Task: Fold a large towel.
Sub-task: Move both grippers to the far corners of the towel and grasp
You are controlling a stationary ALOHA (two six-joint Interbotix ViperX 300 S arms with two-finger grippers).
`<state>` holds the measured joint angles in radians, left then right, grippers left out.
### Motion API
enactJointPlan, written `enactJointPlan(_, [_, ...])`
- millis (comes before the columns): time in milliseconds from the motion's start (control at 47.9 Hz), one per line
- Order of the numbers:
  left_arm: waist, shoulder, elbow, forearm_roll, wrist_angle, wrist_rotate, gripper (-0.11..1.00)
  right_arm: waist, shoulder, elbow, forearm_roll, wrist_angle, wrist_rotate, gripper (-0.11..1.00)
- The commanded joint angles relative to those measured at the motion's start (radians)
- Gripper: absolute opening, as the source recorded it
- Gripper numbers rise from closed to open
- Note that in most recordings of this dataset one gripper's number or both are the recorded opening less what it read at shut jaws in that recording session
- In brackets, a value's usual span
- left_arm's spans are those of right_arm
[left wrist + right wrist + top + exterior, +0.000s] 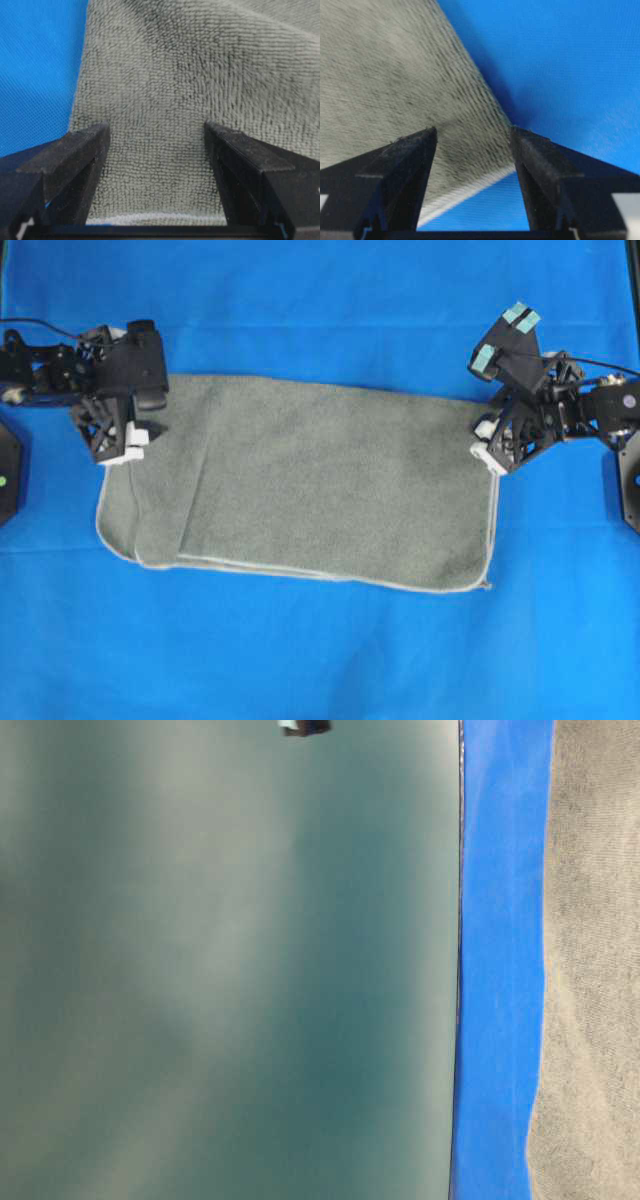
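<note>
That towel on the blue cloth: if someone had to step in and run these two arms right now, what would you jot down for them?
Left gripper: open, over the towel's upper left corner, holding nothing.
Right gripper: open, at the towel's upper right corner, hem between its fingers, not gripped.
Towel: lies flat on the blue cloth, long side running left to right. Stacked hems along the near edge suggest it is already folded once.
Left to do: probably close on the corners and fold again. Whether the fingers touch the fabric cannot be told.
</note>
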<state>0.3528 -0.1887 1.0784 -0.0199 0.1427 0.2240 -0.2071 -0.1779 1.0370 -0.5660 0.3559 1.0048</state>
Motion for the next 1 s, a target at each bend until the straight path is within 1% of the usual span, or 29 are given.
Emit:
enactJointPlan(0, [0.009, 0.012, -0.009, 0.002, -0.032, 0.002, 0.73, -0.008, 0.0, 0.0, -0.005, -0.006, 0.0, 0.62])
enactJointPlan(125, [0.02, 0.017, -0.008, 0.002, -0.037, 0.005, 0.69, -0.006, 0.0, 0.002, -0.005, -0.008, -0.006, 0.6])
enactJointPlan(188, [0.02, 0.018, -0.009, 0.002, -0.026, 0.005, 0.63, -0.008, 0.0, 0.003, -0.005, -0.011, -0.012, 0.54])
enactJointPlan(250, [0.02, 0.02, -0.012, 0.002, -0.011, 0.005, 0.5, -0.005, 0.0, 0.002, -0.005, -0.015, -0.015, 0.4])
enactJointPlan(292, [0.02, 0.02, -0.012, 0.002, -0.005, 0.005, 0.38, 0.0, 0.0, 0.003, -0.003, -0.021, -0.015, 0.28])
enactJointPlan(355, [0.023, 0.02, -0.012, 0.002, 0.002, 0.003, 0.21, 0.005, -0.002, 0.005, -0.005, -0.031, -0.015, 0.08])
enactJointPlan(375, [0.025, 0.02, -0.011, 0.002, 0.002, 0.002, 0.16, 0.008, -0.003, 0.005, -0.003, -0.035, -0.015, 0.04])
enactJointPlan(417, [0.028, 0.017, -0.009, 0.002, 0.003, 0.002, 0.07, 0.012, -0.005, 0.005, -0.005, -0.043, -0.015, 0.02])
enactJointPlan(459, [0.034, 0.014, -0.008, 0.002, 0.008, 0.002, 0.02, 0.018, -0.005, 0.006, -0.005, -0.052, -0.015, 0.02])
enactJointPlan(605, [0.034, 0.002, -0.018, 0.002, 0.054, 0.005, 0.02, 0.037, -0.021, 0.006, 0.0, -0.058, -0.012, 0.02])
enactJointPlan(730, [0.035, -0.064, -0.058, 0.002, 0.164, 0.005, 0.02, 0.057, -0.084, 0.0, 0.002, -0.034, -0.008, 0.02])
enactJointPlan(855, [0.034, -0.189, -0.115, 0.002, 0.331, 0.005, 0.02, 0.101, -0.222, -0.018, 0.002, 0.043, -0.009, 0.02])
enactJointPlan(980, [0.032, -0.31, -0.147, 0.002, 0.456, 0.005, 0.02, 0.163, -0.364, -0.037, 0.003, 0.14, -0.009, 0.02])
